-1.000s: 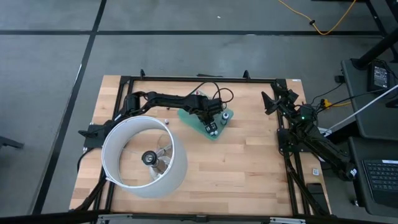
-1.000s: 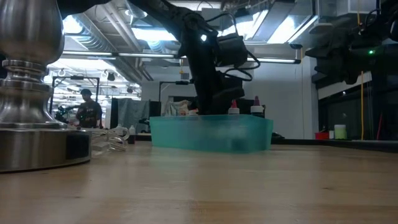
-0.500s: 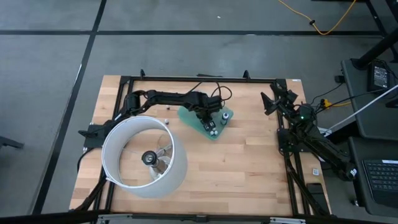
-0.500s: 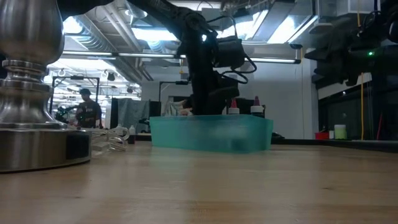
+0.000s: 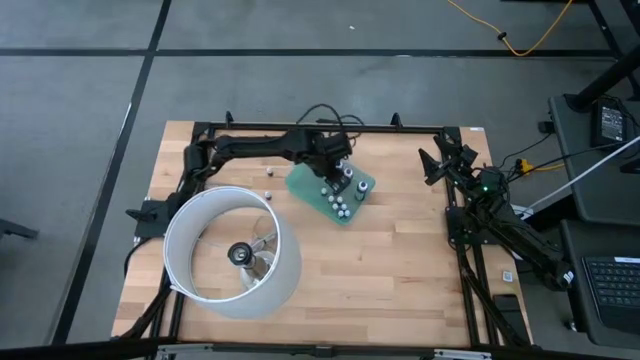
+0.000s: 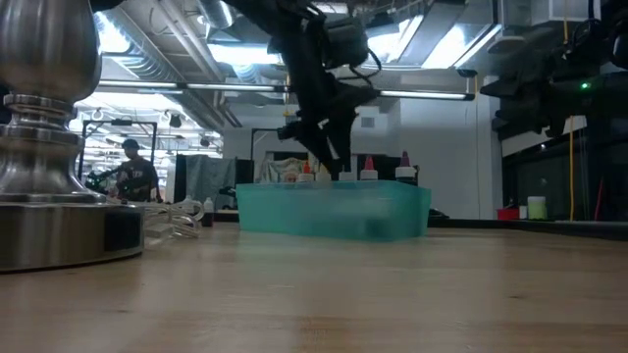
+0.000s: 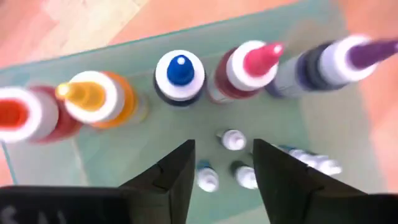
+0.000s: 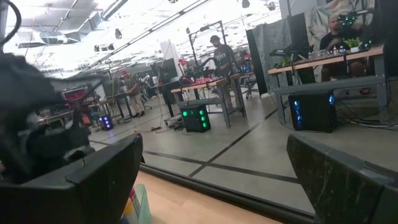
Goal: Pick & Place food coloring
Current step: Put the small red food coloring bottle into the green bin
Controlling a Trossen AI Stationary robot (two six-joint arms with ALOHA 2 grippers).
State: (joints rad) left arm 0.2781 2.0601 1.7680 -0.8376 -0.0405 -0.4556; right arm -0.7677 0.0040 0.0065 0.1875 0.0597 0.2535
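Hovering over food coloring (image 7: 180,76) on green sheet (image 5: 305,187), wooden table (image 5: 400,260): left gripper (image 7: 221,165) fingers parted, empty; right's wide apart.

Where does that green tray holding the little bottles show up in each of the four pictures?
High view: green tray at table's middle-back, under the left gripper.
Low view: tray centre, gripper above it.
Left wrist view: tray floor fills the frame beneath the bottles.
Right wrist view: only a green sliver at the bottom edge, possibly the tray.
Shared landmark: the bottles.

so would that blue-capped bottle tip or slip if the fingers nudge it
Probably tips easily: the blue-capped bottle stands upright, tall and narrow. Its round body would likely roll if felled. Packed beside the pink-capped bottle in the green tray, it may knock neighbours.
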